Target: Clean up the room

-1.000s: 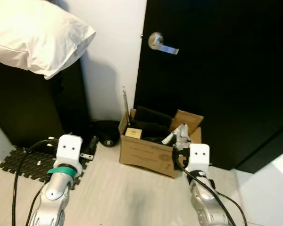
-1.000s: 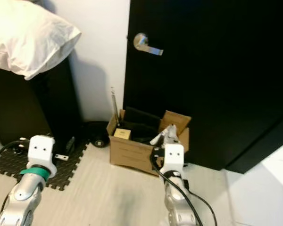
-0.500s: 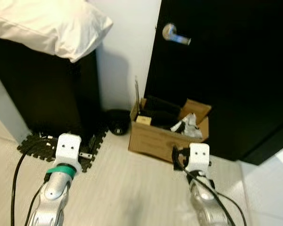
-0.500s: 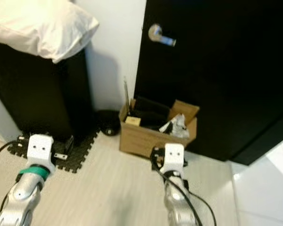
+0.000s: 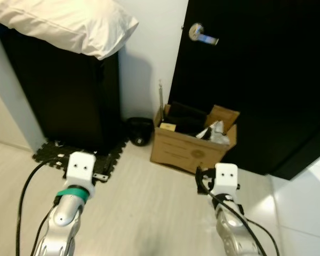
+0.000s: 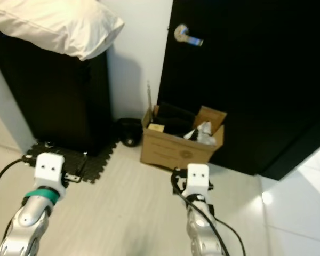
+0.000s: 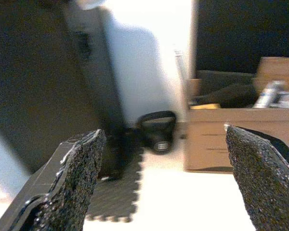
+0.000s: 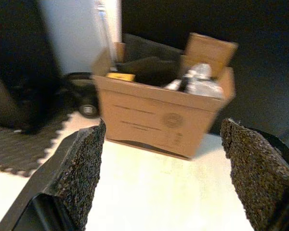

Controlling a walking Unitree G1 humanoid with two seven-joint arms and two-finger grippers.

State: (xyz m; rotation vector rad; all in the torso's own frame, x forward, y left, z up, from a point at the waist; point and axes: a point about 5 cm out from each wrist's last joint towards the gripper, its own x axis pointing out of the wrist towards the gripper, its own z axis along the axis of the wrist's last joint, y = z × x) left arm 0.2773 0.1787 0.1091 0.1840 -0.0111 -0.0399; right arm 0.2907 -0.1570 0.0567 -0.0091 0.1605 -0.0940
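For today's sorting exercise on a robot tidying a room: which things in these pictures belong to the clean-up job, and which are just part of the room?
Belongs to the job:
- cardboard box of clutter
- crumpled silver wrapper in it
- black round object on the floor
- open left gripper and right gripper, both holding nothing

Just there:
- black door
- door handle
- white pillow
- dark cabinet
- foam mat
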